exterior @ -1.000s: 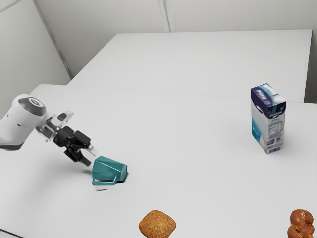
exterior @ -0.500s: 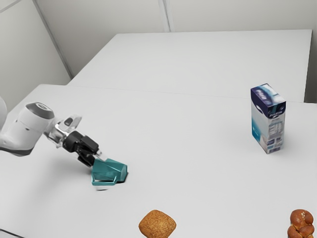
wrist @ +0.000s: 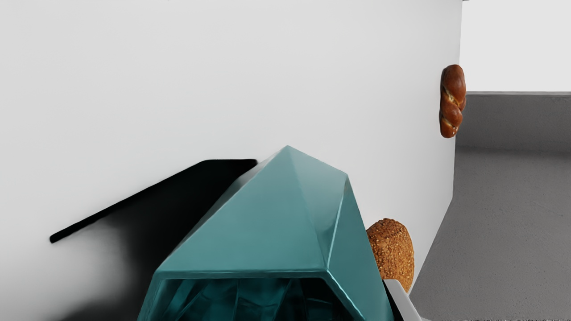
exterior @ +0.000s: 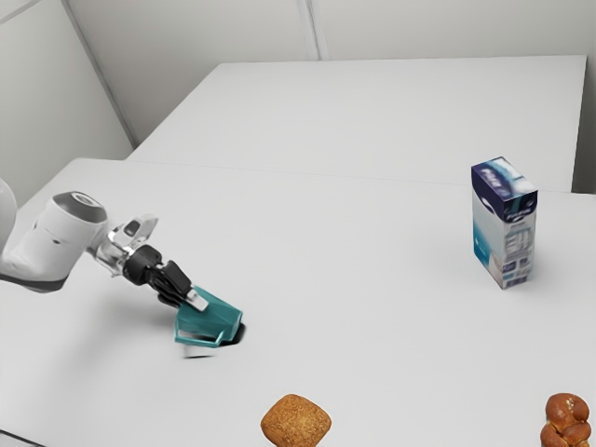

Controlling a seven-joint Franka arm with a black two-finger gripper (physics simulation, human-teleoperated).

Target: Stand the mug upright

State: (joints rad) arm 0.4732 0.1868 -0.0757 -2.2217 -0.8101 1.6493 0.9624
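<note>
Holding the tilted mug (exterior: pixel 212 318)
The end effector (exterior: pixel 195 303) pinches its rim (wrist: pixel 243 271); a shallow bite (my guess) may let it swivel.

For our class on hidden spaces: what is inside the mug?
Inside the mug, the wrist view shows teal, faceted inner walls. Its own side and the picture's edge hide the rest, so I cannot tell if anything lies there.

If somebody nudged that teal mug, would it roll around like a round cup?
Probably not far: the mug has flat, angular faces, and its handle would likely catch. Its crisp edges suggest a stiff shell, though the glossy sides may be slippery.
</note>
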